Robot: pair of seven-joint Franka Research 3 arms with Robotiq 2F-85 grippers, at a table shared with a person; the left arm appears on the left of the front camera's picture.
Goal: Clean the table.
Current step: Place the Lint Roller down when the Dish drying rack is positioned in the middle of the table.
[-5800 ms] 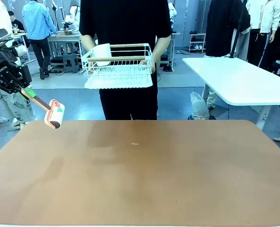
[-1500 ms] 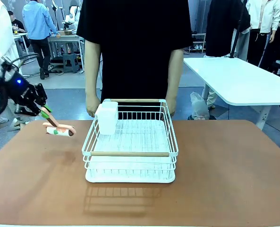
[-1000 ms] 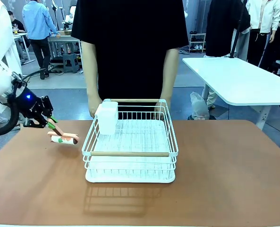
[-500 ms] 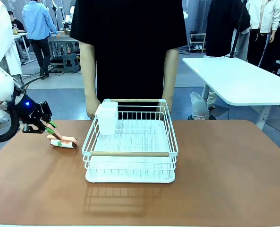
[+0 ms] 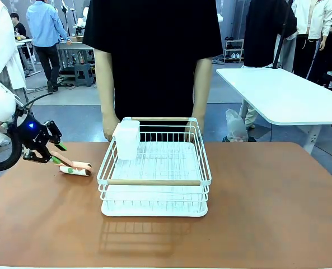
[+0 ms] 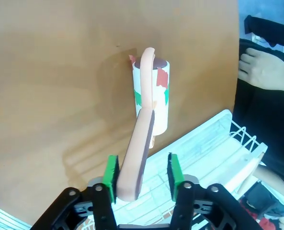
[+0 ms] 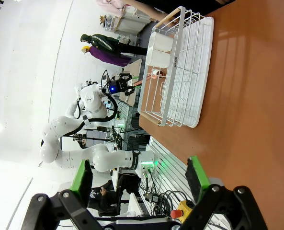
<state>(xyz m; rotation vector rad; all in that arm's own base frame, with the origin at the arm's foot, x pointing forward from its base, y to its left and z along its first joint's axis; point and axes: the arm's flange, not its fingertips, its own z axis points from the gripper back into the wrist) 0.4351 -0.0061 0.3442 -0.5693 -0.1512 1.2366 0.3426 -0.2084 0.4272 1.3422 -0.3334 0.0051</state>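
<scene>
terracotta table, lint roller set down at its left end

the left claw has its green pads spread either side of the lint roller handle, loosened rather than clamped. the roller drum lies on the table just beside the white dish rack. likely the put-down step; next calls for backing off cleanly. right claw stands wide open, holding nothing. table top matte, bare of crumbs.
</scene>
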